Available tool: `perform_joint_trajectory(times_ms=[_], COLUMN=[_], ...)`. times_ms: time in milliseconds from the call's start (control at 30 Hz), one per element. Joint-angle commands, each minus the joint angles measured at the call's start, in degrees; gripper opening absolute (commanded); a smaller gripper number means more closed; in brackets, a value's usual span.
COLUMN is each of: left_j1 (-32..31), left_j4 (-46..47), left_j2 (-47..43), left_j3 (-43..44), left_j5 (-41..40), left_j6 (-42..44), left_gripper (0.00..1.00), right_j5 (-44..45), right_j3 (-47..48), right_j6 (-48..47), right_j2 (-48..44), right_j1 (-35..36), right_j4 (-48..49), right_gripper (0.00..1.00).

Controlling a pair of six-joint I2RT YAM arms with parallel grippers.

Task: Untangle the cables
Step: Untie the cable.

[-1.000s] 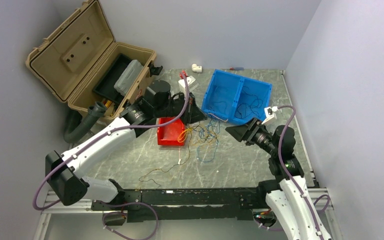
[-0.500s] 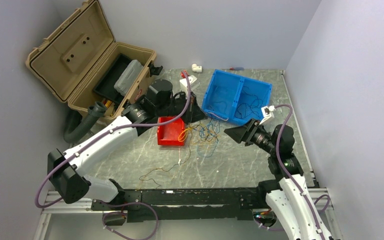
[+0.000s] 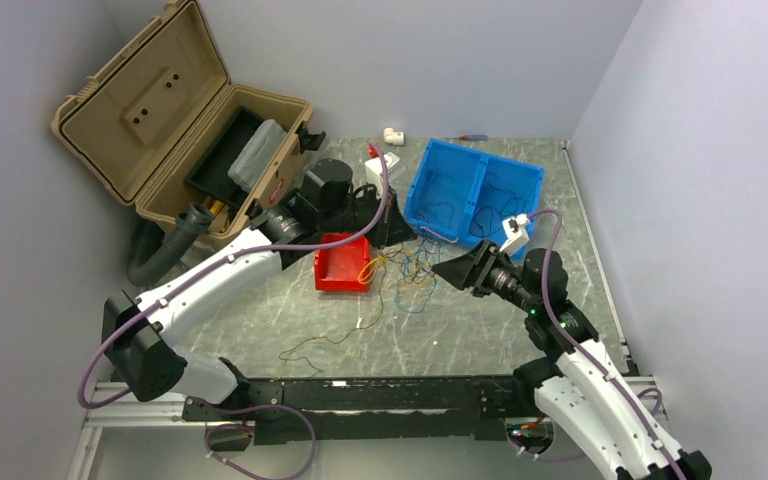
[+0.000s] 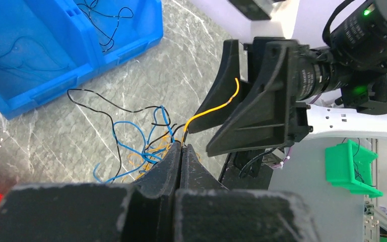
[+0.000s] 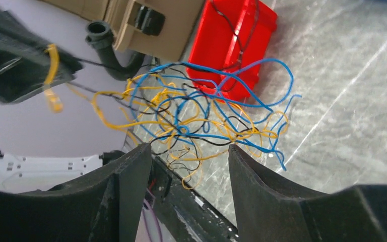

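From above, the cables (image 3: 407, 272) lie tangled just right of the red bin (image 3: 343, 262); the left gripper (image 3: 397, 238) hangs by the bin's far right corner, the right gripper (image 3: 442, 272) beyond the tangle; left wrist view: the jaws are pressed together on one yellow wire (image 4: 209, 108); right wrist view: the fingers (image 5: 131, 176) stand apart, empty, the tangle before them, the bin behind it.

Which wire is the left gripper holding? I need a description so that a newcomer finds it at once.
Start at the big blue bin; the tangle of wires lies just in front of it. Above the tangle the left gripper is shut on one yellow wire. Only this wire rises free in an arc; the others lie heaped.
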Motion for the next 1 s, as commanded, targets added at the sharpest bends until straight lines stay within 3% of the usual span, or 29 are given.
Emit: perform_joint_trajectory(times_ms=[0,267,500,967], left_j1=[-0.55,-1.25,-1.76,-4.51], left_j4=[1.59,1.63,2.03,2.96], left_j2=[0.21,1.69,2.62,4.07], left_j3=[1.65,1.51,2.09,4.03], left_j5=[-1.4,-2.84,-3.49,-3.68], left_j6=[0.25,1.28,1.42,0.54], left_gripper=[0.0,0.0,0.0,0.0], right_j5=[12.94,17.25,16.36,18.66], right_j3=[1.73,-3.51,-2.97,-5.53], right_j6=[12.45,31.07,34.17,38.18], right_j2=[0.4,-2.28,0.72,7.55], right_j1=[4.16,7.31,8.32,11.08], right_j4=[-3.05,-0.87,-2.04,5.31], right_gripper=[0.6,0.54,0.53,0.56])
